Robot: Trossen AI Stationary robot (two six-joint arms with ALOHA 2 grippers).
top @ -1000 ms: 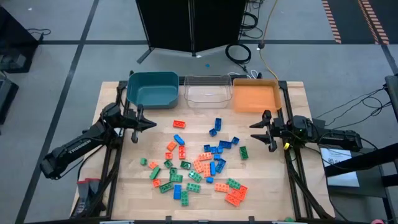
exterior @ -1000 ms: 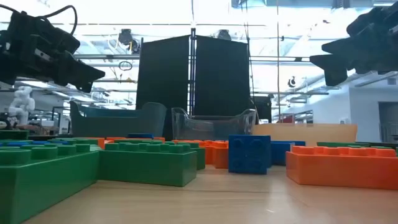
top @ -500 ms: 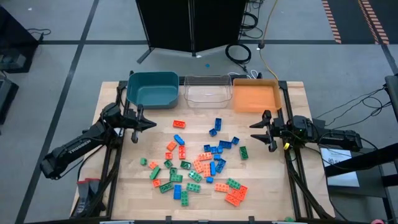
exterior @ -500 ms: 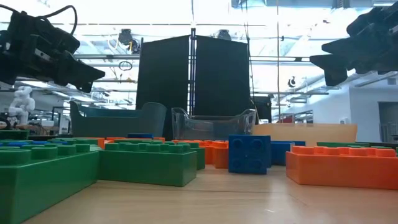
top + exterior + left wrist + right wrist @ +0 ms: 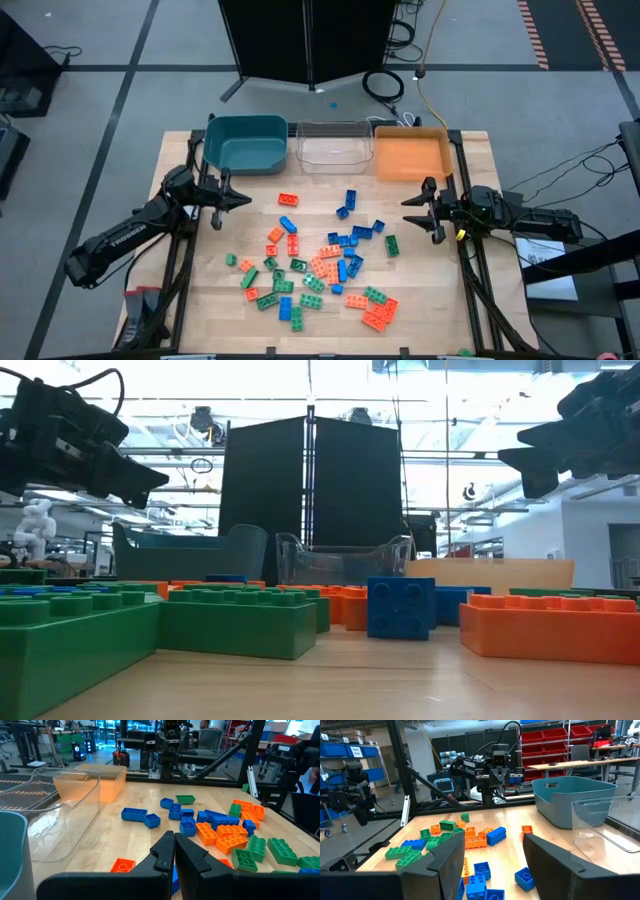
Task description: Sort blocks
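High view shows nothing moved: left tool (image 5: 243, 199) pressed together, right tool (image 5: 410, 211) spread, blocks (image 5: 325, 262) unsorted on counter (image 5: 440, 300).

Glossy plastic blocks (image 5: 330, 265), wooden table (image 5: 420, 300)

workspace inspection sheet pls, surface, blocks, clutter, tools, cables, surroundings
surface: wooden table, blocks scattered mid-table.
job's things: green, blue and orange-red blocks loose on the table; teal bin, clear bin and orange bin along the far edge, no blocks seen inside.
clutter: nothing seen.
grippers: left tool shut, empty, left of the pile; right tool open, empty, right of it.
cables: coiled on the floor behind the table.
surroundings: dark panels behind the bins.
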